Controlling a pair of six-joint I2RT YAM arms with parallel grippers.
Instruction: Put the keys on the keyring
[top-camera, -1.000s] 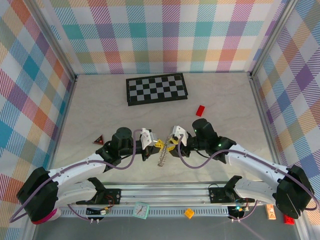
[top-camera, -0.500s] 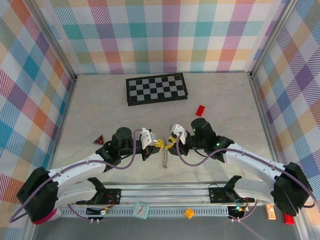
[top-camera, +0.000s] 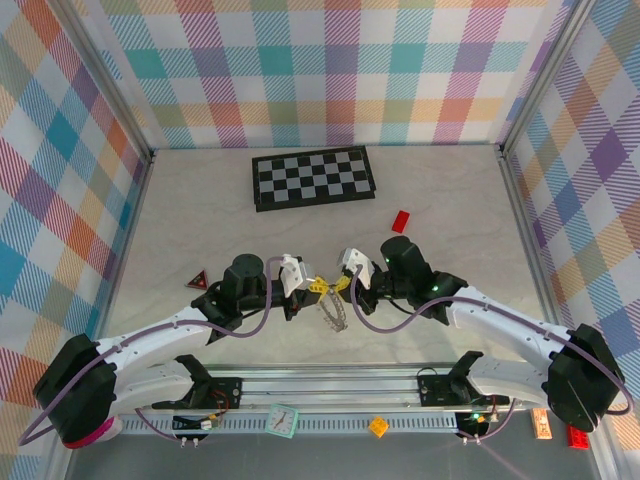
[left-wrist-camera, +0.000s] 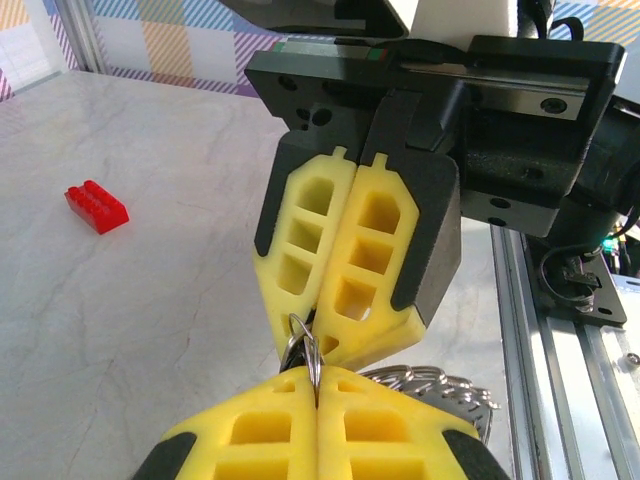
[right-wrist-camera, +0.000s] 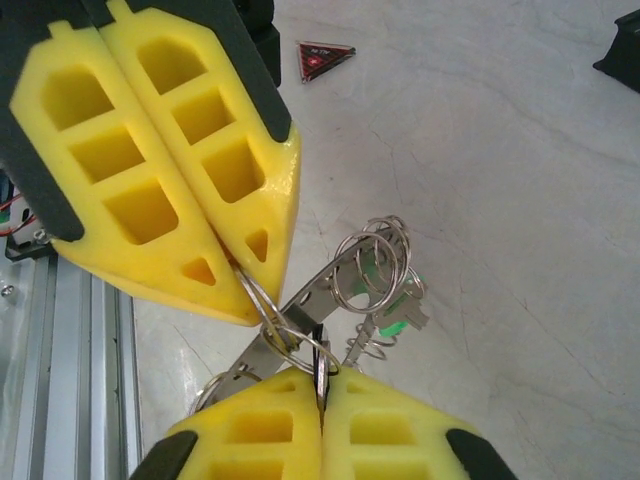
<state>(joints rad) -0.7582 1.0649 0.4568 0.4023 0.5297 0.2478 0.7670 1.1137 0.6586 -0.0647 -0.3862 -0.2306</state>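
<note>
My two grippers meet tip to tip above the table's near middle, and the keyring (top-camera: 333, 312) hangs between them. The left gripper (left-wrist-camera: 317, 372) is shut on one of the wire loops on the ring's rim. The right gripper (right-wrist-camera: 321, 378) is shut on a thin dark piece seen edge on, apparently the black-headed key (right-wrist-camera: 320, 362), with a wire loop around it. In the right wrist view the keyring's flat grey band (right-wrist-camera: 318, 290) slants up to a cluster of loops (right-wrist-camera: 375, 262), and the green-headed key (right-wrist-camera: 397, 316) dangles behind them.
A black-and-white chequered board (top-camera: 314, 177) lies at the back. A small red block (top-camera: 401, 221) sits to the right of it, and a red triangle (top-camera: 200, 280) lies left of the left arm. A metal rail (top-camera: 330, 385) runs along the near edge.
The right gripper has gone from open to shut and has edged left toward the left gripper. The hanging keyring has swung and turned broader to the camera. The left gripper has stayed put.
</note>
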